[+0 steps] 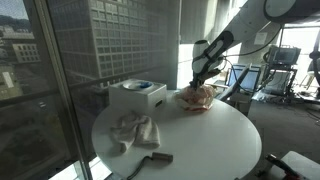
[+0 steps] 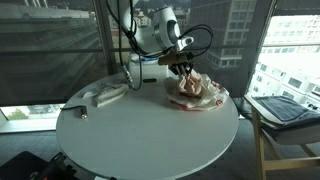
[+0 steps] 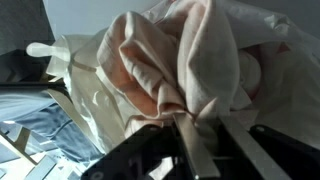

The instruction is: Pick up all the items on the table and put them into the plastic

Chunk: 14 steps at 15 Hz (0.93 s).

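Both exterior views look down on the table (image 1: 210, 135) (image 2: 140, 130) from different sides at mid-distance; the wrist view sits close against the pale pink cloth (image 3: 190, 60).

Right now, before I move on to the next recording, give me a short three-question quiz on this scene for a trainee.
1. True or false: in the wrist view the gripper is closed on the pale pink cloth.
2. Where is the whitish cloth?
A) lying on the table, apart from the gripper
B) hanging from the gripper
C) draped over the white box
3. Fill in: the white box has a ____ thing on top.

Key: 1 true; 2 A; 3 blue.
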### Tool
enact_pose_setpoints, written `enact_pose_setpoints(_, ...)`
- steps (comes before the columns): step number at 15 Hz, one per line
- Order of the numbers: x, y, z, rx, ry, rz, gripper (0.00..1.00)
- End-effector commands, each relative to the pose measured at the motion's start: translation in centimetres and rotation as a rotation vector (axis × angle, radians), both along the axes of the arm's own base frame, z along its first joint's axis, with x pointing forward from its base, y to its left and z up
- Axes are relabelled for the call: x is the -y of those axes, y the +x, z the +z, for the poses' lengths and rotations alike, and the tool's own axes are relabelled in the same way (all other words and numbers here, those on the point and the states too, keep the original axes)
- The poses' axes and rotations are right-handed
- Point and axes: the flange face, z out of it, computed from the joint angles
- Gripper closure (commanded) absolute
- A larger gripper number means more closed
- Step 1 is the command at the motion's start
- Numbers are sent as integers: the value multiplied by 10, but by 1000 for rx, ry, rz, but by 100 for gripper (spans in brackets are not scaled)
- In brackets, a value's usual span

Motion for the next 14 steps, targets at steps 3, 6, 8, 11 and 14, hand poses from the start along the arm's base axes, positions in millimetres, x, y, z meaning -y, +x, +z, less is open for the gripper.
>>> enact_pose_setpoints(3, 14, 29, -56, 24, 30, 63, 86)
enact_pose_setpoints(6, 2, 29, -57, 35, 13, 94, 44)
enact_pose_setpoints(8, -9, 19, -42, 18, -7, 87, 28)
enact_pose_setpoints(11, -23, -4, -9, 25, -64, 76, 6)
enact_pose_setpoints(14, -47, -24, 21, 51, -144, 100, 0)
